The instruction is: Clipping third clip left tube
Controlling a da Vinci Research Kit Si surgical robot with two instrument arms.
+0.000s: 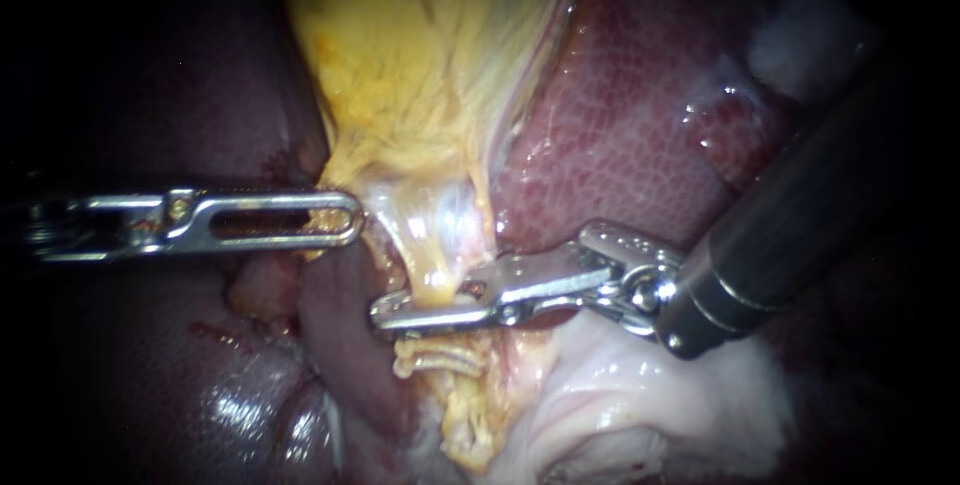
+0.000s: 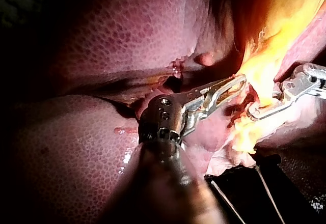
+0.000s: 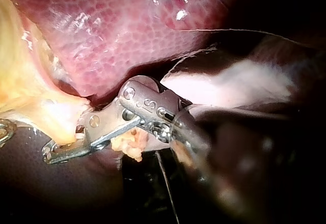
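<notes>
A thin yellowish tube (image 1: pixel 425 260) runs down from the yellow gallbladder (image 1: pixel 420 45). From the right, my right instrument (image 1: pixel 385 313) reaches across it, and its slim jaws are shut on the tube, one on each side. Metal clips (image 1: pixel 435 357) sit on the tube just below those jaws. The right wrist view shows the same grip (image 3: pixel 50 154), with the tube (image 3: pixel 66 127) entering between the jaws. My left instrument (image 1: pixel 350 220) comes in from the left with slotted jaws shut on the gallbladder's lower edge, holding it taut. The left wrist view shows both the left instrument (image 2: pixel 239 84) and the right instrument (image 2: pixel 253 113).
Dark red liver (image 1: pixel 620 125) lies behind and to the right of the tube, with more liver (image 1: pixel 240 395) at lower left. Pale white tissue (image 1: pixel 640 405) lies under my right instrument's shaft. A thin thread (image 3: pixel 165 183) runs beneath that instrument.
</notes>
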